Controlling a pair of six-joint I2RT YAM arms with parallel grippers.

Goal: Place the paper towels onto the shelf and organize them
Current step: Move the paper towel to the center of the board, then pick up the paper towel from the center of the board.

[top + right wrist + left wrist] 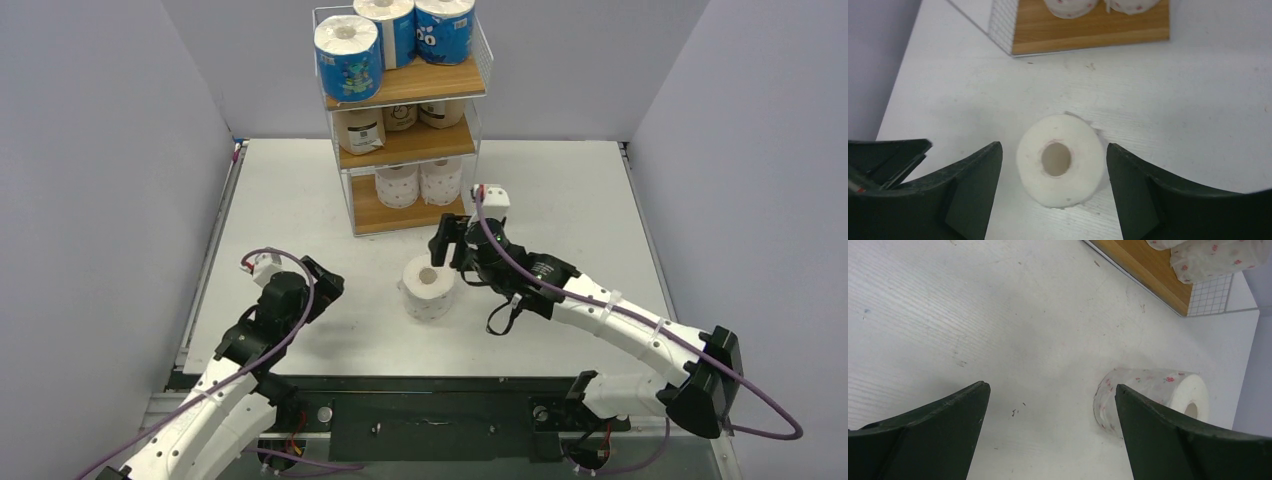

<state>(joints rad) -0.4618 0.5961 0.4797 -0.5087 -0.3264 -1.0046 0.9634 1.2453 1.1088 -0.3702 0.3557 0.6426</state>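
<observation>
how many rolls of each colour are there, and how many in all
blue rolls: 3
tan rolls: 3
white rolls: 3 (two on the shelf, one on the table)
total: 9

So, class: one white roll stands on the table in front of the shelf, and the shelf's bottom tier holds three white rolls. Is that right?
No. The shelf has two white rolls on its bottom tier, not three, as the top external view shows. The rest is right: one white roll stands on the table in front of the shelf.
</observation>
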